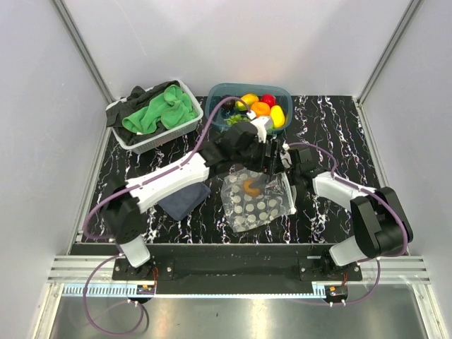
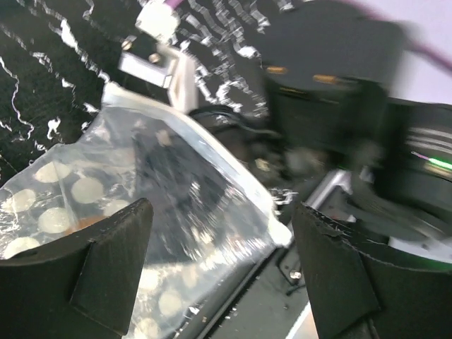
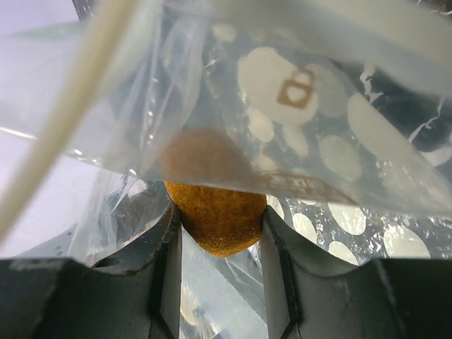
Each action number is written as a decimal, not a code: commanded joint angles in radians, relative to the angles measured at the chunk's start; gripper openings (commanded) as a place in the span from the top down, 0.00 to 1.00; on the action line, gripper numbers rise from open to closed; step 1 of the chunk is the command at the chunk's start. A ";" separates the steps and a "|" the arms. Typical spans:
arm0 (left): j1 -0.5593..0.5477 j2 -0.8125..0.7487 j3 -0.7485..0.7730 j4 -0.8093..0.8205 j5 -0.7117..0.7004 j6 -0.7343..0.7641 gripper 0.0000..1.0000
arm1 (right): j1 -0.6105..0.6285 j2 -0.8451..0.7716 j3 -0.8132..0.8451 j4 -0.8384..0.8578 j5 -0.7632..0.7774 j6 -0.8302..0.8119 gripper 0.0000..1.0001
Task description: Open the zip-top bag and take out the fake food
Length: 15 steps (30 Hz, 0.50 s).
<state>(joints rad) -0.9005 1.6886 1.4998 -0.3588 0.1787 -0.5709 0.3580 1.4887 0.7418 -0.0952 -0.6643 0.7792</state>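
Zip-top bag (image 1: 258, 205): mid-table, between both arms. Right gripper (image 3: 220, 239) pinches 1 orange-brown fake food piece (image 3: 220, 215) deep inside bag. Left gripper (image 2: 219, 240) spread wide, holding nothing. Nothing anchors bag, so we fear film snags and bag drags along. We count 1 bag, 1 piece inside, roughly 5 in teal tub (image 1: 244, 86).
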 commanded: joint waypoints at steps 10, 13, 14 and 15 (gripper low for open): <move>-0.005 0.134 0.163 -0.058 -0.076 -0.009 0.29 | 0.013 -0.084 0.005 -0.015 0.017 0.026 0.94; -0.005 0.154 0.178 -0.063 -0.042 -0.012 0.35 | 0.016 -0.091 0.002 -0.014 0.023 0.032 0.94; -0.003 0.161 0.183 -0.063 -0.032 -0.015 0.38 | 0.018 -0.093 0.002 -0.012 0.025 0.031 0.94; 0.002 0.166 0.186 -0.063 -0.022 -0.015 0.41 | 0.018 -0.096 0.002 -0.012 0.028 0.032 0.94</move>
<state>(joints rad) -0.9039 1.8305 1.6344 -0.4282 0.1310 -0.5774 0.3630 1.4353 0.7410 -0.1131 -0.6601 0.8013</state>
